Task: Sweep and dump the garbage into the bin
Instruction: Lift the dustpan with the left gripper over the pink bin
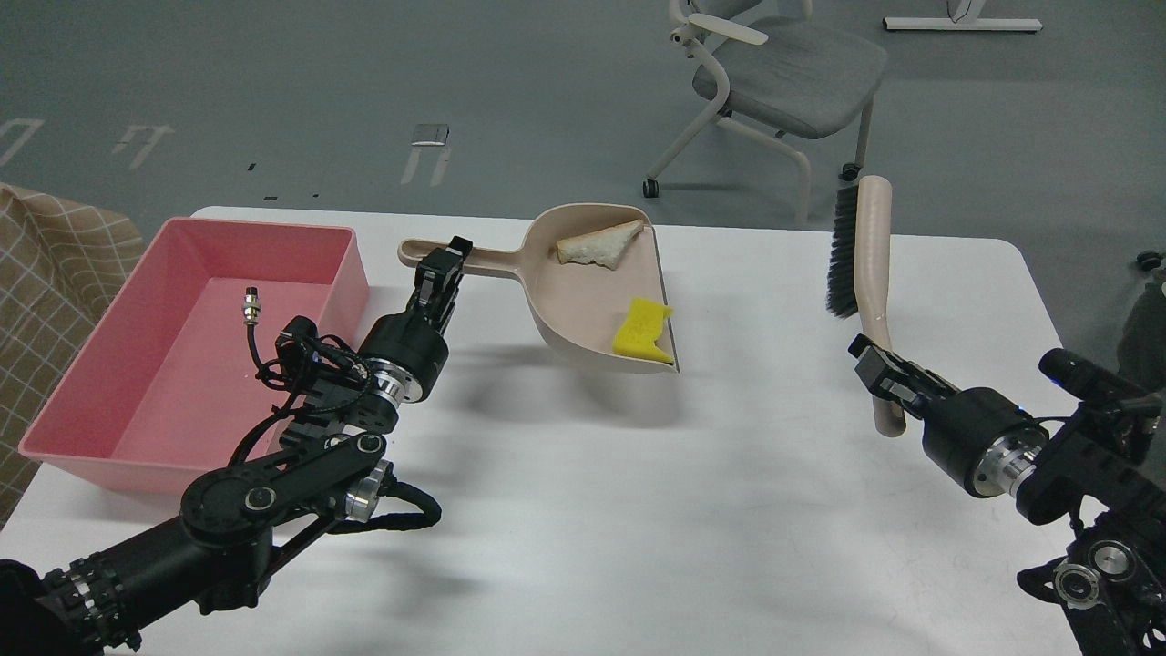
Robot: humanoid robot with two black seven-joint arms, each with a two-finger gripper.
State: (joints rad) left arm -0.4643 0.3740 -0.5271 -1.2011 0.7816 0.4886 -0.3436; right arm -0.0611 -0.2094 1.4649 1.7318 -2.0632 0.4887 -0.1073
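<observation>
A grey floor [364, 73] is seen beyond a white table [692, 510], marked with pale painted outlines at far left. A grey-cushioned office chair [774, 82] on a white frame with castors is placed at far right of centre. A white furniture base [961, 25] is seen at the far right edge. At near left, a tan checked cloth [46, 282] is visible. Soft shadows are cast on the tabletop.
</observation>
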